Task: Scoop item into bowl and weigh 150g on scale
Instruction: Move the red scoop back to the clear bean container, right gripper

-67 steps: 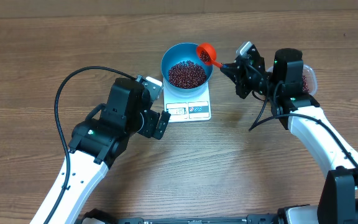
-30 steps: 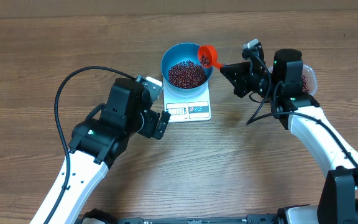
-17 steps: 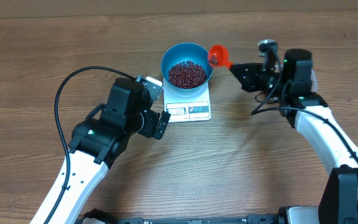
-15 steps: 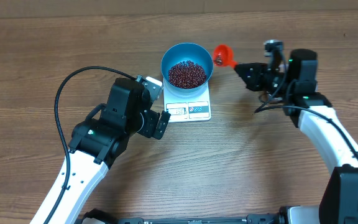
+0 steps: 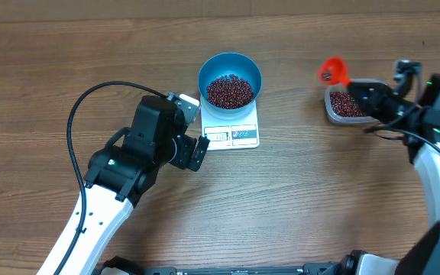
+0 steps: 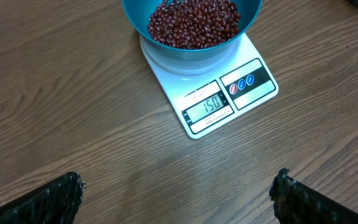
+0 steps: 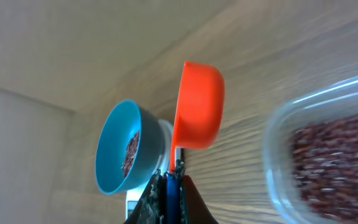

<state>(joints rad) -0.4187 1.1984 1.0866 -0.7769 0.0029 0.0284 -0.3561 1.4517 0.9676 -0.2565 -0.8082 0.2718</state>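
Scoop (image 5: 331, 71) swung beside tub (image 5: 328, 105), seemingly clamped in right jaws, left jaws wide, beans (image 5: 230, 91) maroon

Beans (image 5: 230, 91) in bowl (image 5: 202, 76) on scale (image 5: 231, 136)

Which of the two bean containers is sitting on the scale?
The round blue bowl; it rests on the white scale. The clear tub of beans sits on the bare table, apart from the scale.
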